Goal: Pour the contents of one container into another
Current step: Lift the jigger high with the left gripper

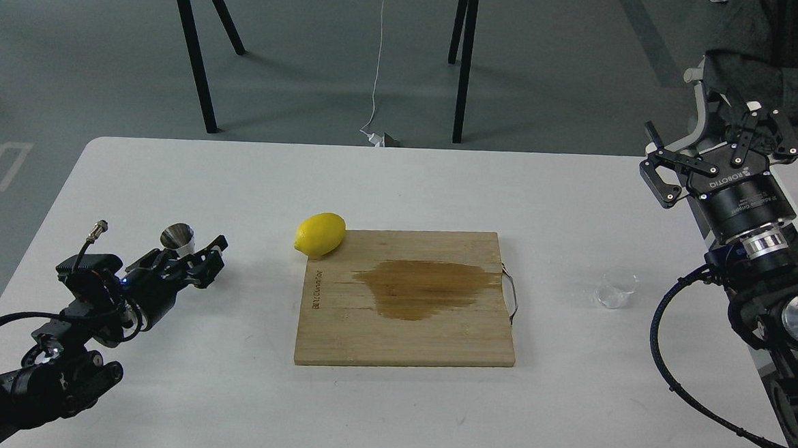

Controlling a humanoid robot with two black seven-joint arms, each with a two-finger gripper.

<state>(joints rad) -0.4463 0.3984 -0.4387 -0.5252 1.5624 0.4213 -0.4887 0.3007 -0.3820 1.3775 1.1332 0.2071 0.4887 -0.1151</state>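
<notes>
Lemon (320, 234), yellow, rests at the far left corner of the stained bamboo cutting board (405, 298) on the white table (401, 183). The small clear plastic cup (615, 287) stands right of the board. The right hand (713, 155) hovers wide open, empty. The left hand (207, 258) sits beside the shiny steel jigger (178, 237); its grip cannot be told.

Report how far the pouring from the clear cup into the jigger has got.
Nothing looks poured yet. The clear cup stands untouched on the table, right of the cutting board, which has a wet brown patch. In hand: the left gripper is at the jigger, grasp unclear. The right gripper is open, raised away from the cup. Left: grasp cup, bring to jigger, pour.
</notes>
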